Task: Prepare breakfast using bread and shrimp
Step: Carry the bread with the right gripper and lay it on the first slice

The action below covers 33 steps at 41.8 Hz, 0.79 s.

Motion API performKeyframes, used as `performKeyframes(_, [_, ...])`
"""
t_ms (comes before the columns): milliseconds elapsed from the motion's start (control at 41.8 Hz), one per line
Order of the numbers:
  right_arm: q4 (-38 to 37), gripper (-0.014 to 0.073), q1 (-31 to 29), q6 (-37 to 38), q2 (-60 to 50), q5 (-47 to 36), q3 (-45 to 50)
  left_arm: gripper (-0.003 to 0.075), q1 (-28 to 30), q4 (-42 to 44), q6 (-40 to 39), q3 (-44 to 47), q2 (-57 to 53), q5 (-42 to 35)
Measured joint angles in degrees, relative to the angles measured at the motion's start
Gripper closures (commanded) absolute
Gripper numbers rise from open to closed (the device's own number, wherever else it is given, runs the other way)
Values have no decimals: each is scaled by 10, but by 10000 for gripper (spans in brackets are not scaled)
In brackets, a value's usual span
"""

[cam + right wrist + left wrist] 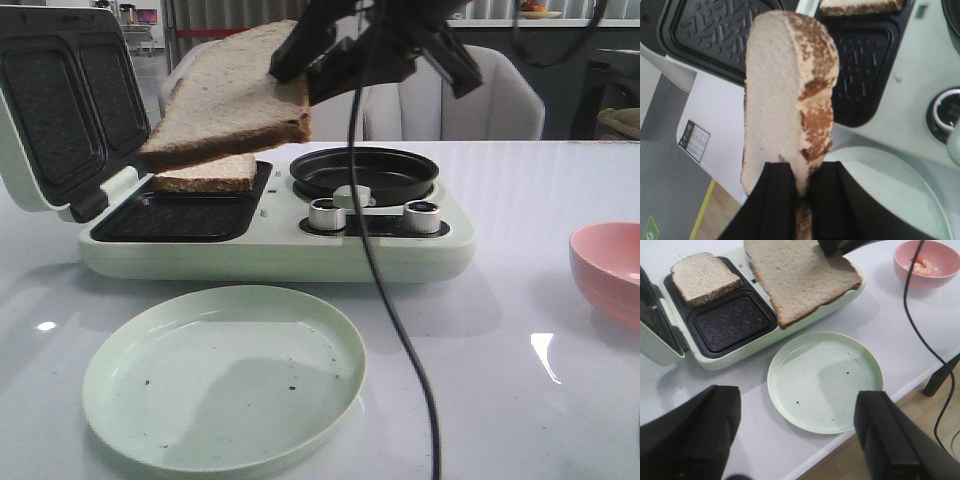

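**Bread slice in the air over the sandwich maker**

Bread slice one (235, 100) is pinched at one edge by our right gripper (805, 200), jaws clamped on it, hanging tilted above the open sandwich maker (270, 245). Slice two (705, 277) lies flat in the far grill pocket; the near pocket (732, 320) holds nothing. Our left gripper (795, 435) hovers with fingers spread wide, gripping nothing, above the pale green plate (825, 382) near the table edge. We see the shrimp (922, 266) in the pink bowl (940, 280), well apart from the maker on the robot's right. Black cable (385, 300) hangs across the front view.
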Motion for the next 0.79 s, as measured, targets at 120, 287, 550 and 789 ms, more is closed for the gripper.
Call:
performKeyframes(120, [12,548,8,-1,71,-12,-62,191,0,0,0,0,0,0])
performKeyframes(287, [14,547,14,-1,164,-12,-160,191,0,0,0,0,0,0])
performKeyframes(550, [15,231,16,-1,272,-5,-256,191,0,-1,0,0,0,0])
performKeyframes(789, [14,57,14,-1,289,3,-266,191,0,-9,0,0,0,0])
